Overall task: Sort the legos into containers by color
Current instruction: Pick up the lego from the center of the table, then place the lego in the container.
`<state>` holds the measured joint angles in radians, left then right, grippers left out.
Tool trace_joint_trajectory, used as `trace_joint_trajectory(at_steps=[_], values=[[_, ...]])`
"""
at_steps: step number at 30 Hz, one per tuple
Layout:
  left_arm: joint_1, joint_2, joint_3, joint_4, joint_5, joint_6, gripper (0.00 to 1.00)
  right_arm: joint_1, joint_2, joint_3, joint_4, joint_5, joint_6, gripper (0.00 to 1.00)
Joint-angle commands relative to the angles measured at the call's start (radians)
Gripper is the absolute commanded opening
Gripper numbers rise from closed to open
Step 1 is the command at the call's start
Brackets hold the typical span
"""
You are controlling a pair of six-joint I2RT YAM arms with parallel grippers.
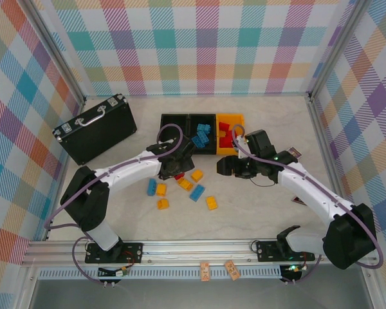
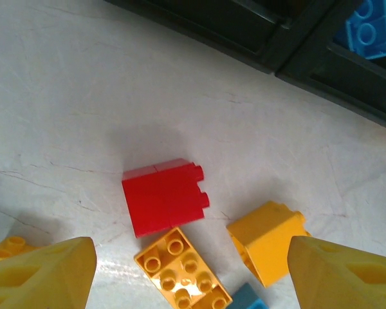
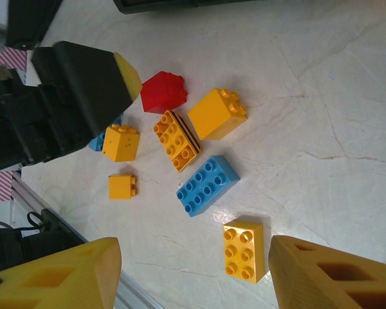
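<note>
Several loose legos in yellow, blue and red lie on the table in front of the three containers: an empty black bin (image 1: 174, 131), a black bin (image 1: 202, 135) with blue bricks, and an orange bin (image 1: 230, 132) with red bricks. My left gripper (image 1: 179, 168) hangs open over a red brick (image 2: 164, 196), a flat yellow brick (image 2: 182, 270) and a yellow block (image 2: 268, 241); its fingers (image 2: 42, 273) grip nothing. My right gripper (image 1: 222, 167) is open too, its fingertips (image 3: 334, 273) wide apart above bare table and near a blue brick (image 3: 208, 185).
A larger black case (image 1: 96, 127) with metal trim lies at the back left. The metal rail (image 1: 199, 248) runs along the near edge. Checked walls enclose the table on three sides. The two arms' heads stand close together, only the left one over the brick pile.
</note>
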<state>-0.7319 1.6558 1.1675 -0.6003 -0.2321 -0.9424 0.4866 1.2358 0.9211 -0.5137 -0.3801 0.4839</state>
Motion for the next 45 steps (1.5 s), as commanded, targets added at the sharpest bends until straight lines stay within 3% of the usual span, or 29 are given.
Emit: trace_joint_trajectory(at_steps=[1, 8, 13, 23, 35, 45], values=[[0.000, 0.049, -0.004, -0.003, -0.058, -0.006, 0.78, 0.003, 0.000, 0.028, 0.002, -0.015, -0.024, 0.62], [0.015, 0.149, 0.023, 0.021, -0.064, 0.025, 0.77, 0.004, -0.014, 0.018, -0.010, 0.008, -0.024, 0.62], [0.028, 0.196, 0.021, 0.048, -0.058, 0.034, 0.69, 0.004, -0.030, 0.003, -0.010, 0.028, -0.021, 0.61], [0.033, 0.200, 0.058, 0.025, -0.053, 0.075, 0.33, 0.003, -0.024, -0.001, 0.001, 0.035, -0.013, 0.61], [0.015, 0.152, 0.226, -0.037, 0.028, 0.197, 0.32, -0.005, -0.040, -0.004, 0.024, 0.081, 0.016, 0.61], [-0.022, 0.295, 0.524, -0.059, 0.113, 0.262, 0.33, -0.098, -0.134, -0.046, -0.019, 0.137, 0.066, 0.61]])
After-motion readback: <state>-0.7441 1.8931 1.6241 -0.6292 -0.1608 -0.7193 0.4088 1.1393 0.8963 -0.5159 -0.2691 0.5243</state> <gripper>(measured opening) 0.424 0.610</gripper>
